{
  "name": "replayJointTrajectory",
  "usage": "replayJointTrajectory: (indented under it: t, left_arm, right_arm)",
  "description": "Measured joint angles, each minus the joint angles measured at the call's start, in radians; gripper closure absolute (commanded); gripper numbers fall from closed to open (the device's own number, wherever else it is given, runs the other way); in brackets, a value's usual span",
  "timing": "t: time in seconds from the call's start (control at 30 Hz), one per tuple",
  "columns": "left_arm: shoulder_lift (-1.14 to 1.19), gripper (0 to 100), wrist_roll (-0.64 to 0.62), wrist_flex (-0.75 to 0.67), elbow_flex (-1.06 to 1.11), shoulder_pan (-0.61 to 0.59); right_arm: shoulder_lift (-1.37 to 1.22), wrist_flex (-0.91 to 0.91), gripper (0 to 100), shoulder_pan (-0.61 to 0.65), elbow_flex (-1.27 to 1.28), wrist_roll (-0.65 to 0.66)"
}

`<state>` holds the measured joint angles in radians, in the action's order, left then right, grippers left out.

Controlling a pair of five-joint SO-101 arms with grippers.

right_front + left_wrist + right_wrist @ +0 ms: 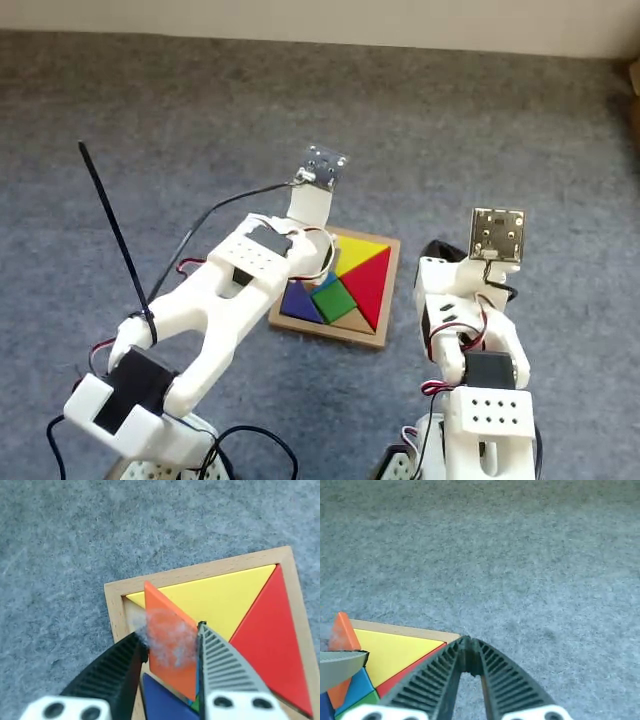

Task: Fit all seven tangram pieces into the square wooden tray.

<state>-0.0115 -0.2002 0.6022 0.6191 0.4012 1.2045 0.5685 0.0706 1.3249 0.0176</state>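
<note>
Nearly done, by the look of it: the square wooden tray (392,285) lies in the middle of the grey, carpet-like tabletop (150,120), between the two arms, and most of its floor is covered in colour. A large yellow triangle (215,600) and a large red triangle (270,640) lie flat in it, with a green square (333,297), a blue piece (165,700) and a tan triangle (352,319) by the near edge. The left pincer (171,635) grips an orange piece (167,612) by its sides, holding it tilted over a tray corner beside the yellow triangle, where a strip of bare wood (131,616) shows. Seating that piece flat seems the main step left. The left arm (230,290) hides the tray's left part from above, so I cannot be sure all seven pieces are there. The right pincer (470,662) is closed on nothing, over bare tabletop near the tray's right side. A thin black strap (115,230) slants up at the left, well apart from the tray. The rim and neighbouring edges may catch the tilted piece.
</note>
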Motion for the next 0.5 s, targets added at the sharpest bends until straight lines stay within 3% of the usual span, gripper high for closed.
replayJointTrajectory:
  t: [0.5]
  left_arm:
    - [0.0,78,0.0,0.063,0.0,-0.008]
  right_arm:
    - [0.0,0.0,99.2,0.0,0.0,0.0]
